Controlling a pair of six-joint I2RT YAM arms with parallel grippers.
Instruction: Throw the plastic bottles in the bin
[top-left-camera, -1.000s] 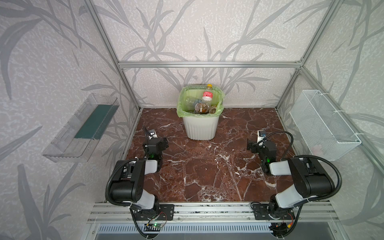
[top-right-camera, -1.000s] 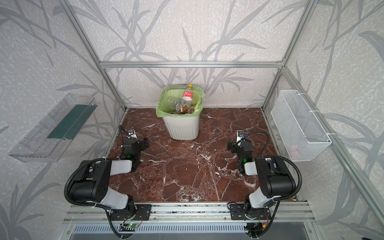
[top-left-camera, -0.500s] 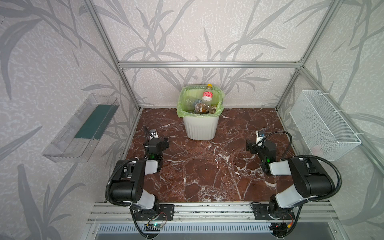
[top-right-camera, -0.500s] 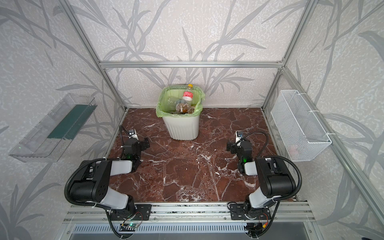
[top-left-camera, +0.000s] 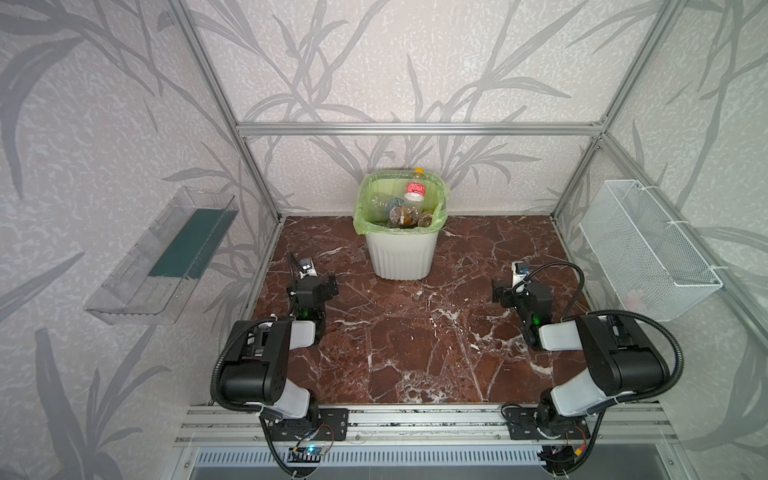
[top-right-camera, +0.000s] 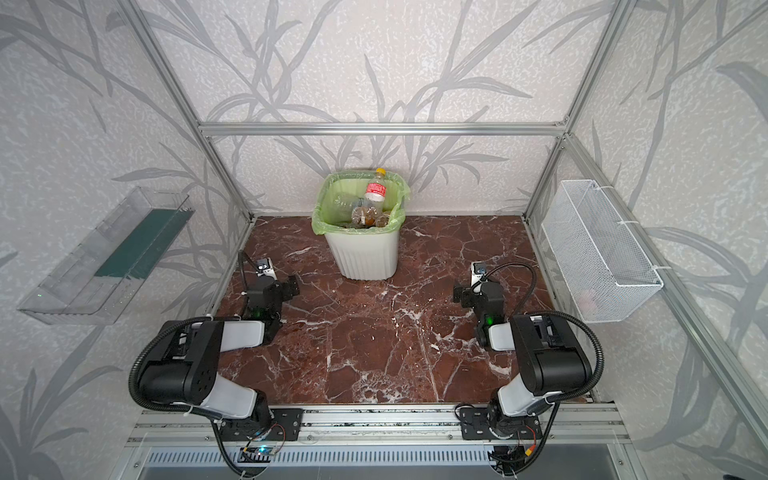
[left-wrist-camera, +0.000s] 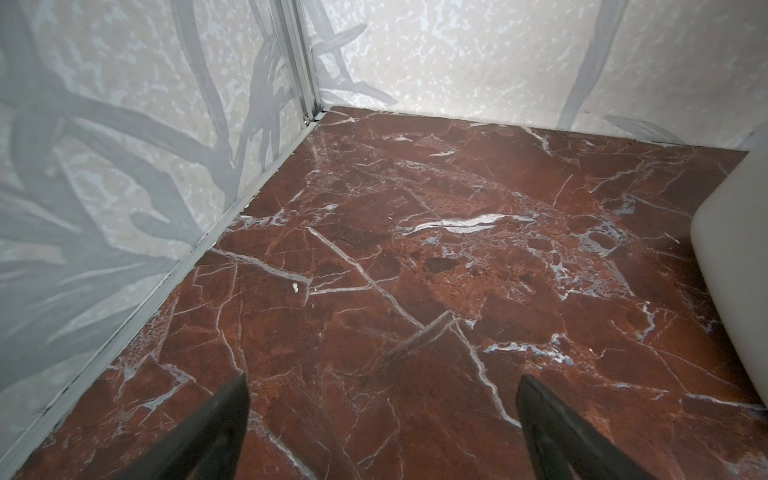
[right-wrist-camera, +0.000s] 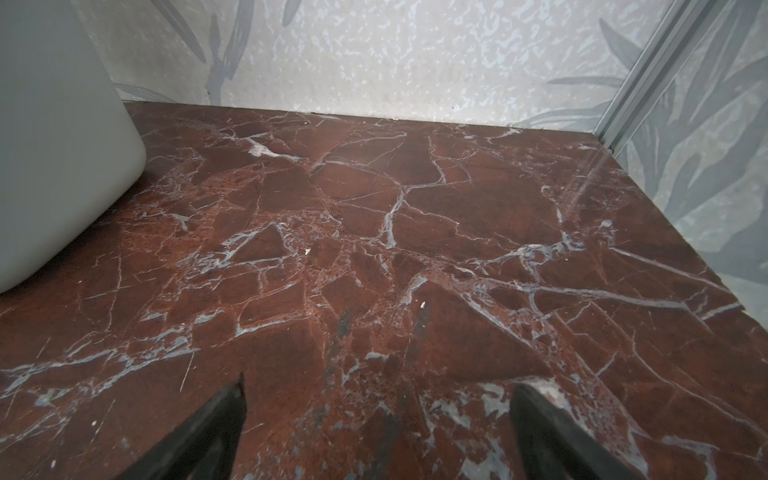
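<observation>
The white ribbed bin (top-left-camera: 401, 253) (top-right-camera: 365, 257) with its light-green bag stands at the back centre of the red marble floor. Several plastic bottles (top-left-camera: 409, 208) (top-right-camera: 368, 205) lie piled inside it; a red-labelled one with a yellow cap sticks up above the rim. No bottle shows on the floor. My left gripper (top-left-camera: 313, 286) (left-wrist-camera: 382, 378) is open and empty, low over the floor, in front of and to the left of the bin (left-wrist-camera: 731, 257). My right gripper (top-left-camera: 521, 291) (right-wrist-camera: 380, 382) is open and empty, in front of and to the right of the bin (right-wrist-camera: 54, 145).
A clear plastic tray (top-left-camera: 162, 257) hangs on the left wall and a white wire-mesh basket (top-left-camera: 648, 245) on the right wall. Aluminium frame posts stand in the back corners. A metal rail (top-left-camera: 415, 419) carrying both arm bases runs along the front edge.
</observation>
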